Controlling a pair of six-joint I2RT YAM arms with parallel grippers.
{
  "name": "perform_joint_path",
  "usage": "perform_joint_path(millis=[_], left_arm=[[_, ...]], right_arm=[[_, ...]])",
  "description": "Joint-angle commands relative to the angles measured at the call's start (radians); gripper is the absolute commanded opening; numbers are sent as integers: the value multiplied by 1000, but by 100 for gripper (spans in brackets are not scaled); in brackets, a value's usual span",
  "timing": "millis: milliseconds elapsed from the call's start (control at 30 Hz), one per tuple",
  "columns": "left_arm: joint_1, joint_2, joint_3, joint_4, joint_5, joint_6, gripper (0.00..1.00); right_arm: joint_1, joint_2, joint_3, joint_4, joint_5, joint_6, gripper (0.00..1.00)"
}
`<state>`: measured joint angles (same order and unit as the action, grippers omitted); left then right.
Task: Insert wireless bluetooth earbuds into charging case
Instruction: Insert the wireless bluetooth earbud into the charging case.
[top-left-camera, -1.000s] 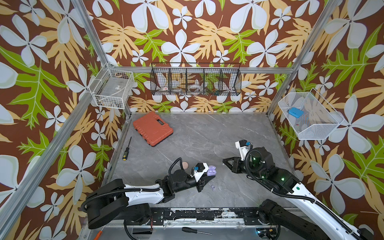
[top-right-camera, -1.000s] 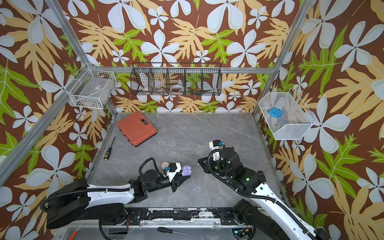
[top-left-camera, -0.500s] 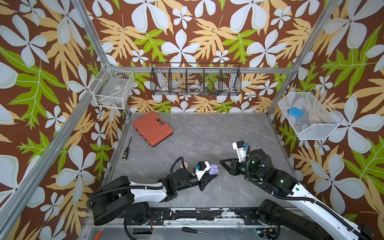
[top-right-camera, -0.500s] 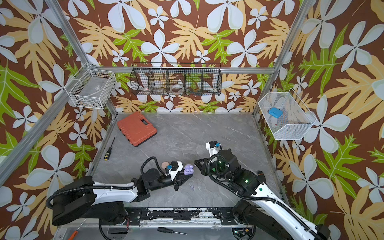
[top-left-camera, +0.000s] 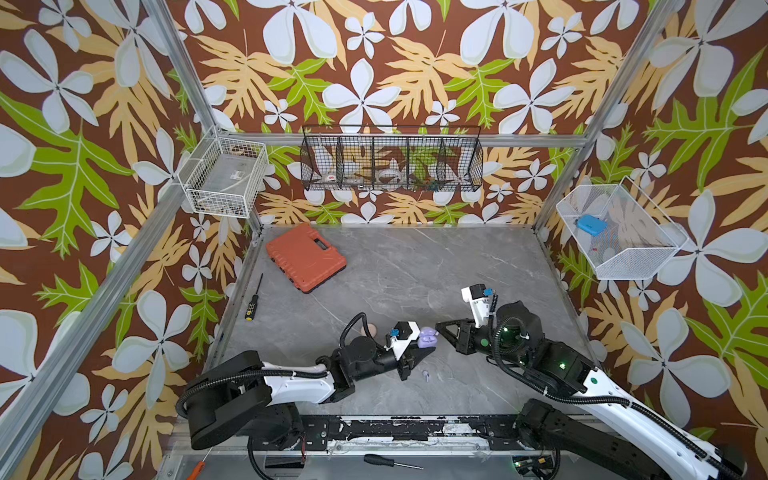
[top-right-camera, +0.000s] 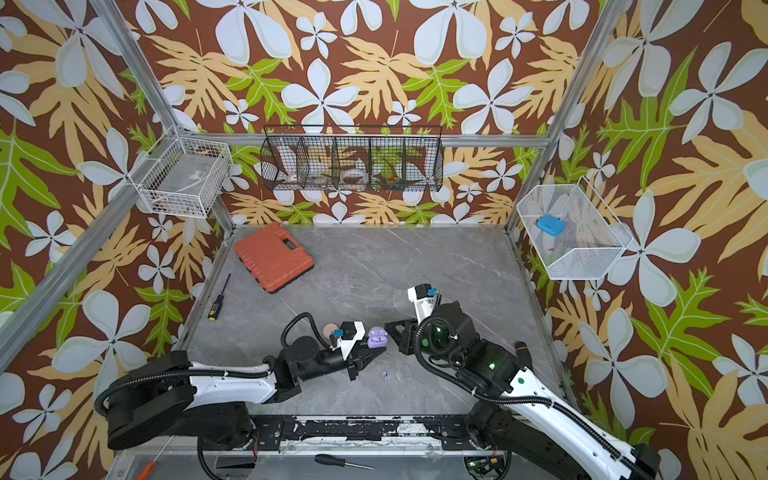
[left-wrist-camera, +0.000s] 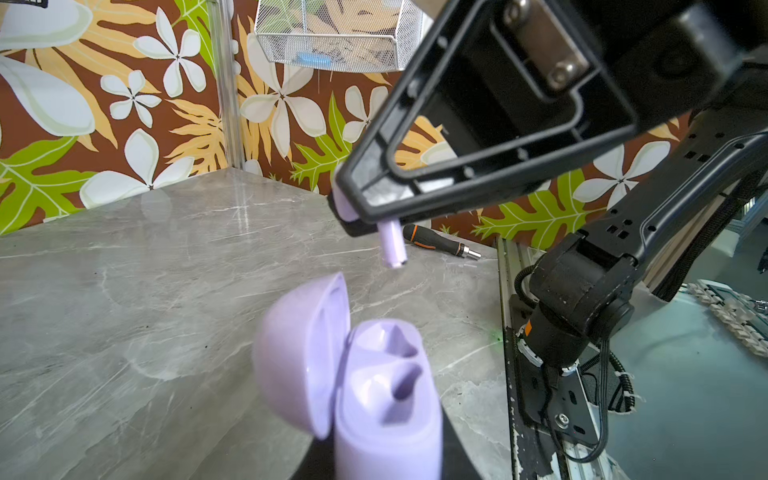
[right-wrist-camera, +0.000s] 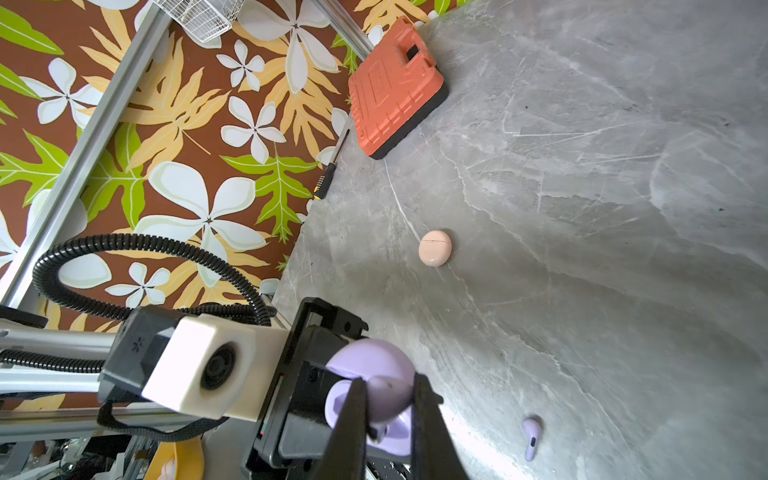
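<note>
Lavender earbud (left-wrist-camera: 392, 245) is pinched in the right gripper (left-wrist-camera: 353, 208): jaws nearly closed on its head, stem poking out free. Left gripper (top-left-camera: 420, 348) is clamped tight on the open lavender charging case (left-wrist-camera: 386, 374), which seems raised off the bench (top-left-camera: 415, 270). Both sockets look empty. The earbud hangs close to the case mouth without touching it. Its stem aims roughly at the sockets but looks off-line, so it likely needs aligning first. Second lavender earbud (top-left-camera: 426, 375) lies on the bench, nearer the left arm. Closed pink case (right-wrist-camera: 435, 248) sits apart.
</note>
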<state>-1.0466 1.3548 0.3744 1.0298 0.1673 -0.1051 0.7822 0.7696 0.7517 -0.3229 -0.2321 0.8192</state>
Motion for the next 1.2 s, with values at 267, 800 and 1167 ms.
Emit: perform_joint_path(millis=[267, 800, 1167], left_arm=[[8, 6, 5, 58, 15, -11, 0], [12, 10, 4, 64, 24, -10, 0], [11, 12, 1, 64, 28, -5, 0]], right_arm=[[40, 11, -16, 45, 42, -1, 14], [78, 29, -27, 53, 82, -6, 13], [101, 46, -26, 58, 109, -11, 12]])
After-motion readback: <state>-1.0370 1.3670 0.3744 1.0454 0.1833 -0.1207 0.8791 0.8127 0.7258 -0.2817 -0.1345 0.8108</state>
